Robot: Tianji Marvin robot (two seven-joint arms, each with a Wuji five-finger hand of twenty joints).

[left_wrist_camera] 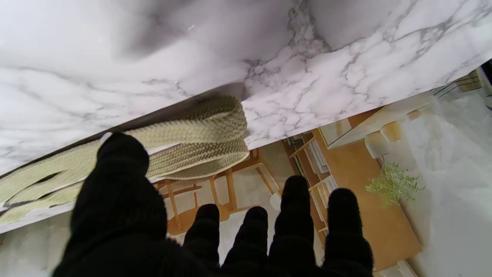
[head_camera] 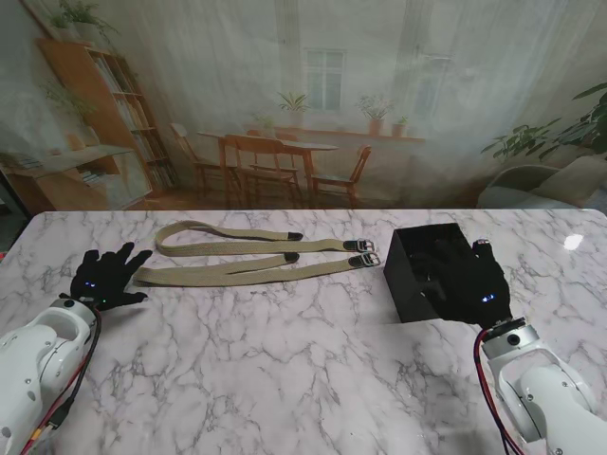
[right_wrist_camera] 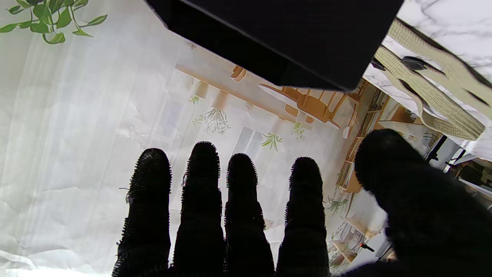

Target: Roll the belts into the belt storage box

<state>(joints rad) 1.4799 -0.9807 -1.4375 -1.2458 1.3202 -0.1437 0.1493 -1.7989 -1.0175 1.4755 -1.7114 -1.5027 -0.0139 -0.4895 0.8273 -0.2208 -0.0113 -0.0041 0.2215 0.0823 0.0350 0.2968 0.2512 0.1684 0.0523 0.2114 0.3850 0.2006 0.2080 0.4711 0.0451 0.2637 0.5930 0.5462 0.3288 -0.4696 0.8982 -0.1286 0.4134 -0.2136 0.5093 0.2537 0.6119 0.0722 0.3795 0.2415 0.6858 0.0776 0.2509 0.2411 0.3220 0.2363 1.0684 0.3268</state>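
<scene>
Belt storage box interior partly behind right robot hand

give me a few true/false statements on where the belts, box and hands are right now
1. Both belts lie flat, unrolled. True.
2. The box holds a rolled belt. False: no belt is in it; both are on the table.
3. The left robot hand is open beside the belts' folded ends. True.
4. The right robot hand grips a buckle. False: it is open over the box.
5. The buckles point toward the box. True.

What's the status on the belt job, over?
Left robot hand open beside the belts. Right robot hand open by the box. Belts flat, unrolled. Nothing between.
</scene>
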